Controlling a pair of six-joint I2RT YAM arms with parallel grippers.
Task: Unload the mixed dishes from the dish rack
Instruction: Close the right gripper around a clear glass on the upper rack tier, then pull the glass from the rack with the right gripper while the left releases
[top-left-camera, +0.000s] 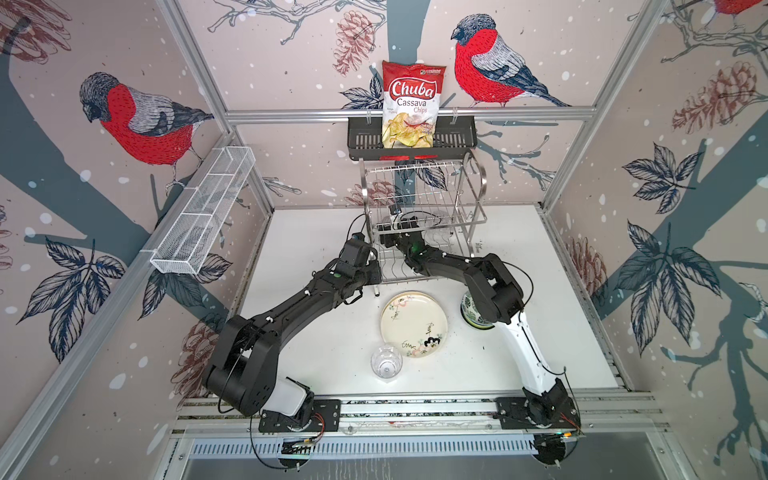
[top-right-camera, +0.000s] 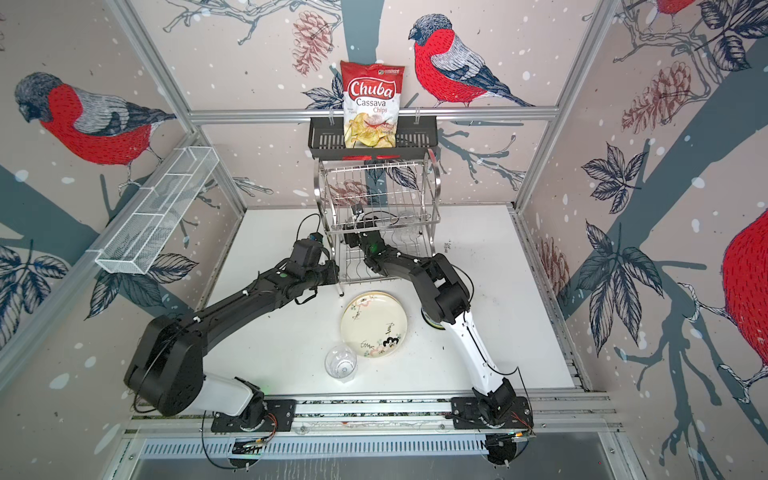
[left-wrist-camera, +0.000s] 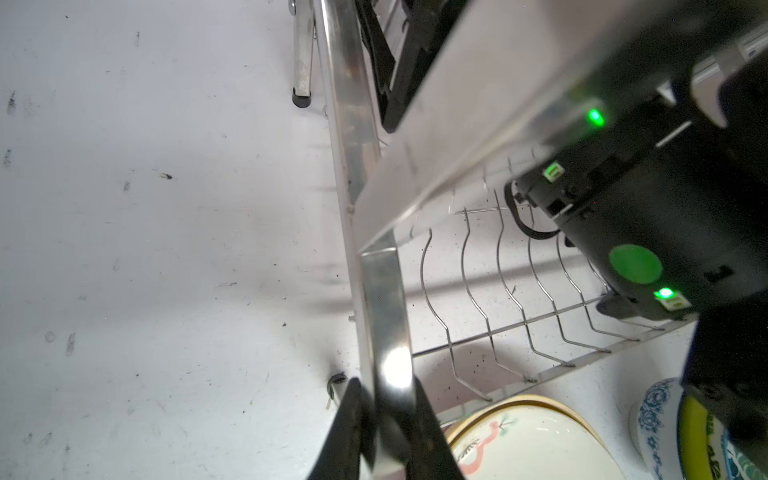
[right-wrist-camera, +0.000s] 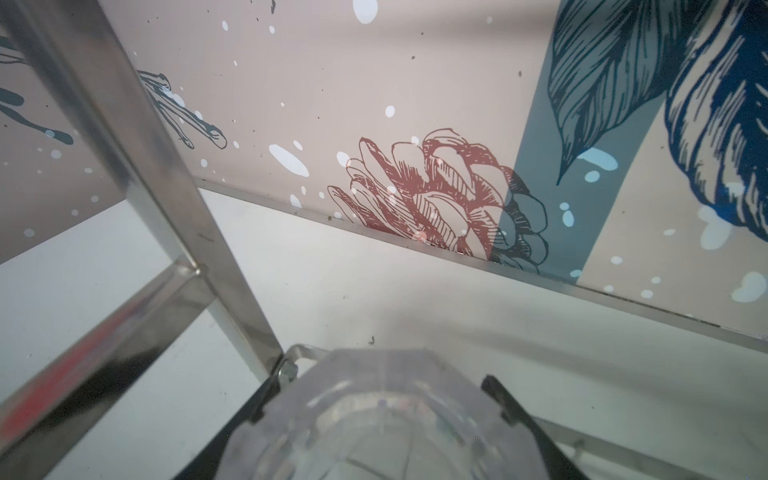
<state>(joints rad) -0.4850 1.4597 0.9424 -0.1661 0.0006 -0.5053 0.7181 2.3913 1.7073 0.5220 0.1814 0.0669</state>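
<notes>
The chrome dish rack (top-left-camera: 469, 195) (top-right-camera: 430, 183) stands at the back of the table. My left gripper (top-left-camera: 375, 274) (left-wrist-camera: 390, 419) is shut on the rack's front left post (left-wrist-camera: 384, 316). My right gripper (top-left-camera: 390, 219) (right-wrist-camera: 378, 399) reaches into the lower tier, where its fingers (right-wrist-camera: 259, 401) press both sides of a clear glass tumbler (right-wrist-camera: 374, 419). Another tumbler (top-left-camera: 440, 233) (top-right-camera: 405, 224) sits in the rack to the right. On the table are the cream floral plate (top-left-camera: 414, 324) (top-right-camera: 374, 324) (left-wrist-camera: 536, 444), a tumbler (top-left-camera: 386, 361) (top-right-camera: 340, 362) and stacked bowls (top-left-camera: 471, 318) (left-wrist-camera: 656, 419).
A red-and-white chips bag (top-left-camera: 413, 104) stands in a black slotted basket (top-left-camera: 457, 139) on the back rail above the rack. A long white mesh tray (top-left-camera: 208, 208) hangs on the left wall. The right arm's elbow (top-left-camera: 494, 286) hangs over the bowls.
</notes>
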